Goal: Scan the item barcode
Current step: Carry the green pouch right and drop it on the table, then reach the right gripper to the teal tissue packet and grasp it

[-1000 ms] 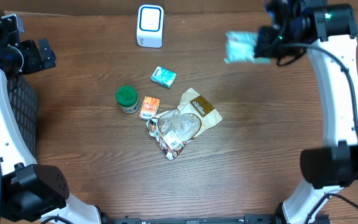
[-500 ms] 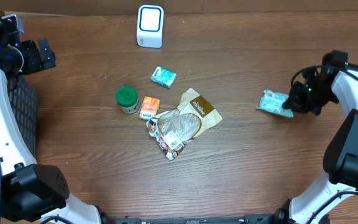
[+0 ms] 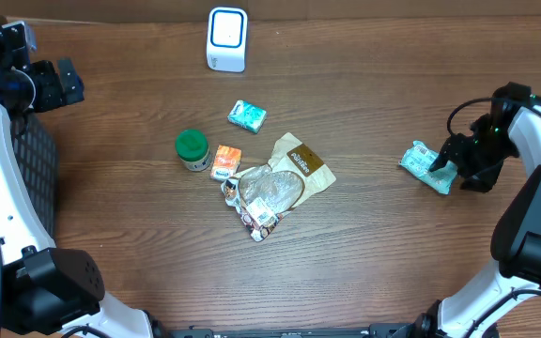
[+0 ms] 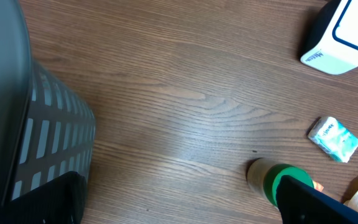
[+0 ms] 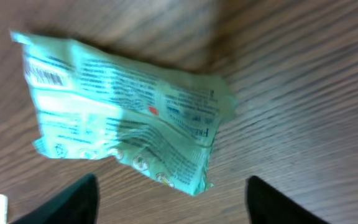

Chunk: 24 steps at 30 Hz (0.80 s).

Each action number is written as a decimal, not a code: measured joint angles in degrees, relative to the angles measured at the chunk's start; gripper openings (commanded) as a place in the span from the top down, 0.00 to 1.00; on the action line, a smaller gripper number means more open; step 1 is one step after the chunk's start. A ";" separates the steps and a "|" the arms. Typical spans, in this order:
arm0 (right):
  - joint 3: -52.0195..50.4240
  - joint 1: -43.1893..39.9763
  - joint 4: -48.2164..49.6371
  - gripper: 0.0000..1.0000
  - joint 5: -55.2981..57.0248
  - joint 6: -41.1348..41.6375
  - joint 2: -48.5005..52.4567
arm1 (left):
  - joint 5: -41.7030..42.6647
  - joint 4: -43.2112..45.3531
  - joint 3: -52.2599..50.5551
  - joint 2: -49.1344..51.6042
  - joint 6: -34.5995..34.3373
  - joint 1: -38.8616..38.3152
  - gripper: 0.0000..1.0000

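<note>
- Dark wood-grain table fills every view, with a black perforated basket at its left edge.
- At the far middle stands the white scanner, upright and alone.
- Mid-table sits a loose cluster: a small teal sachet, a green-lidded jar just beside an orange packet, and a brown pouch overlapped by a clear bag of wrapped sweets.
- The task's pale green packet lies flat on the table at the right, well apart from the cluster and from the scanner; the right wrist view shows its printed side up and a barcode near one corner.
- The right gripper is low at the packet's right end, its arm bent in from the right edge; the claw is spread wide, one finger to each side, gripping nothing.
- The left gripper hangs above the basket at far left, claw wide and empty.
</note>
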 measured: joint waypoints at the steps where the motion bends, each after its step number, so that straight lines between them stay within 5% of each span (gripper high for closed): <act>1: 2.08 0.00 -2.38 0.20 0.42 0.17 0.02 | -0.02 -0.04 0.00 0.00 0.00 0.00 0.01; 3: 7.26 0.13 -5.92 0.13 0.44 0.46 -0.17 | 0.00 -0.02 0.00 0.00 0.00 0.00 0.00; 4: 9.73 0.24 -7.76 0.00 0.11 0.57 -0.09 | -0.02 -0.02 0.00 0.00 0.00 0.00 0.01; 9: 20.20 3.23 -7.89 0.00 -6.78 0.79 -0.11 | 0.00 0.02 0.00 0.02 0.00 0.00 0.00; 16: 21.92 14.03 9.40 0.00 -17.09 0.87 -0.17 | 0.00 0.02 0.00 0.02 0.00 0.00 0.00; 24: 26.08 35.08 17.25 0.00 -10.67 -0.02 4.24 | -0.02 0.02 0.00 0.02 0.00 0.02 0.01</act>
